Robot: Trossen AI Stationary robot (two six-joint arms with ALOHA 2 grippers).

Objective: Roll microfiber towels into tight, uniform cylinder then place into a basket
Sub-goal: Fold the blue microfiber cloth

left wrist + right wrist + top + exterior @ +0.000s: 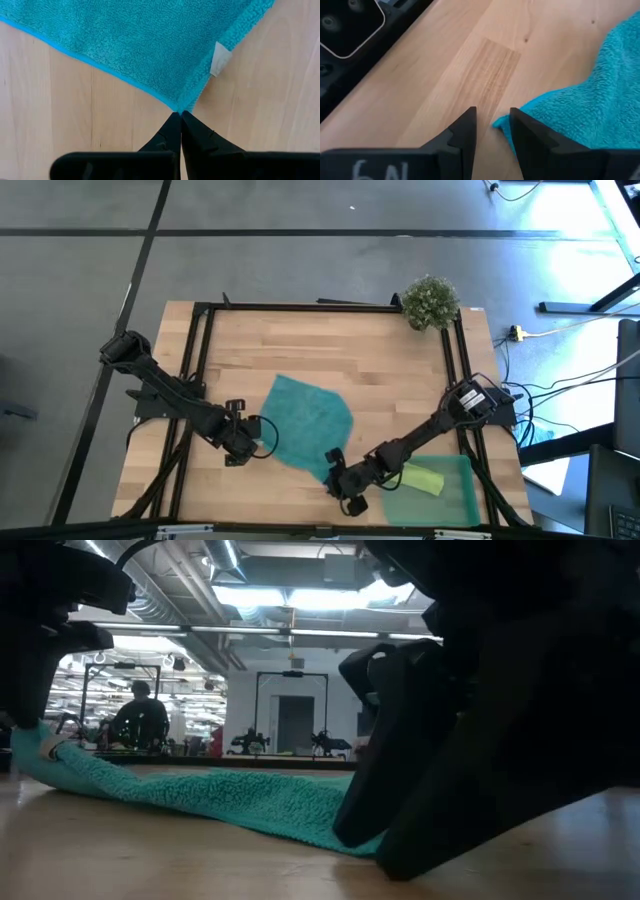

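Observation:
A teal microfiber towel (312, 423) lies spread on the wooden table. My left gripper (179, 114) is shut at the towel's left corner. My right gripper (492, 114) stands open at the towel's near corner (504, 121). That corner's tip lies in the gap between the fingers, and I cannot tell whether they touch it. A lime green towel (421, 478) lies rolled up in the translucent green basket (462, 498) at the table's near right. My left gripper pinches the very tip of the teal towel's left corner (176, 107), where two hemmed edges meet, between its two fingertips. The fingers come steeply from above. In the low view that corner (48, 747) stands a little above the table while the rest of the towel lies flat.
A small bushy plant (431, 302) stands at the table's far right corner. A black frame rail (300, 307) borders the table's far and side edges. A white label (220, 58) sits on the towel's edge near the left corner. Bare wood shows on the far half of the table.

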